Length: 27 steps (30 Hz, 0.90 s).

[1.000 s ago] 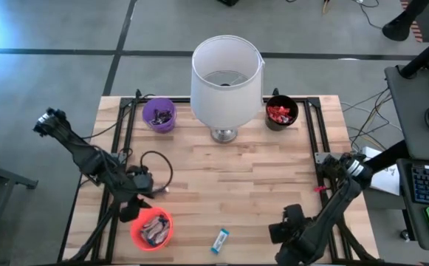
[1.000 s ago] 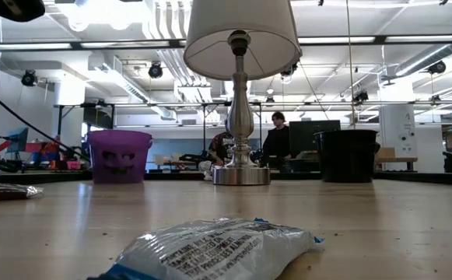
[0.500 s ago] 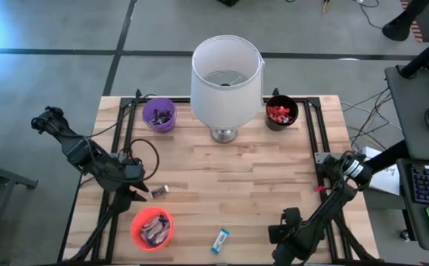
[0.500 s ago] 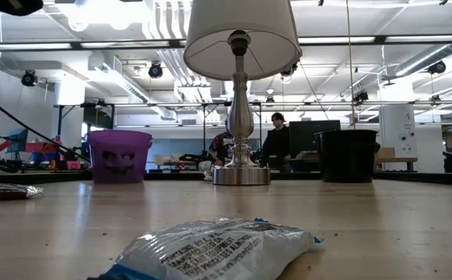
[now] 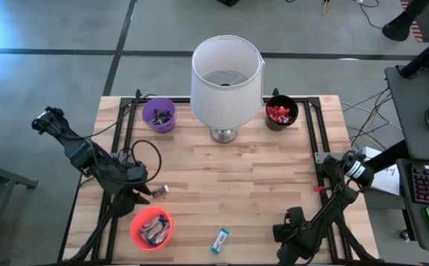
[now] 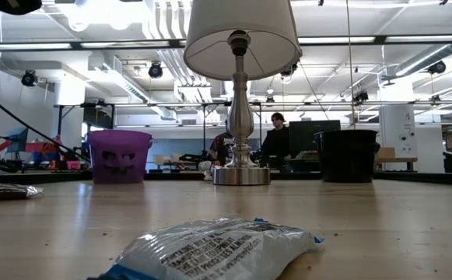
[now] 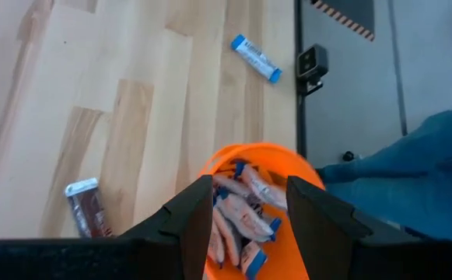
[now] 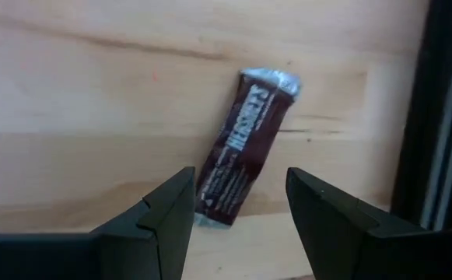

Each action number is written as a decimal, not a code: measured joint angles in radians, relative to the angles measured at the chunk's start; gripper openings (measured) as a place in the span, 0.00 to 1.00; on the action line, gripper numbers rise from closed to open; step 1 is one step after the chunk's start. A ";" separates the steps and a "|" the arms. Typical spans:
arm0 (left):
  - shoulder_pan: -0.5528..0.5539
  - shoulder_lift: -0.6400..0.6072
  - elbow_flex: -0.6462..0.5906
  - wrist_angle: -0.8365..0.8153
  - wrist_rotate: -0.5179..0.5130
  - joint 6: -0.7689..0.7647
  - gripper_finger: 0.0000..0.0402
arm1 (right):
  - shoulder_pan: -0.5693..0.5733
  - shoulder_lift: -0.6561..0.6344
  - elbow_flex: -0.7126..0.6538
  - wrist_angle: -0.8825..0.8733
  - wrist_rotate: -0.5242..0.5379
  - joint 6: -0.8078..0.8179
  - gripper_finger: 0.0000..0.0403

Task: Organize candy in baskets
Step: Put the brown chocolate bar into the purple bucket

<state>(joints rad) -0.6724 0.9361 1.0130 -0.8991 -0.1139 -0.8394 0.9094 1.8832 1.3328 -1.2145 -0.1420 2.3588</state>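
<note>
From above, you see the wooden surface [image 5: 236, 170] with a white lamp [image 5: 227, 77] at the back, a purple basket [image 5: 159, 114] on its left and a black basket [image 5: 280, 112] holding red candy on its right. The orange basket [image 5: 151, 227] sits near the front left, full of wrapped bars. A blue-and-white bar [image 5: 220, 239] lies beside it to the right, and a dark bar [image 5: 160, 191] lies just behind it. Your left claw [image 5: 139, 193] hovers near that dark bar; the right claw [image 5: 288, 240] hangs at the front right edge.

At surface level, the blue-and-white bar [image 6: 210, 249] fills the foreground; its fine print is unreadable.

In the left wrist view, the left claw [image 7: 249, 225] stands open and empty over the orange basket [image 7: 261, 210].

In the right wrist view, the right claw [image 8: 237, 214] is about half open, empty, over a brown bar [image 8: 241, 159] with silver lettering that cannot be read.
</note>
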 joint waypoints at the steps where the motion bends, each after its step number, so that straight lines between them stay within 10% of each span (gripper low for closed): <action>1: 0.000 0.002 0.000 0.013 0.000 0.000 0.36 | 0.002 0.000 -0.010 0.023 0.000 0.000 0.48; 16: 0.000 0.014 0.008 0.054 0.000 -0.019 0.36 | 0.022 -0.002 -0.108 0.130 0.011 -0.004 0.47; 27: 0.000 0.017 0.008 0.054 0.001 -0.041 0.36 | 0.027 0.000 -0.154 0.194 0.019 -0.029 0.15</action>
<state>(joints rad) -0.6724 0.9527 1.0206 -0.8448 -0.1130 -0.8808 0.9363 1.8835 1.1786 -1.0204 -0.1234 2.3293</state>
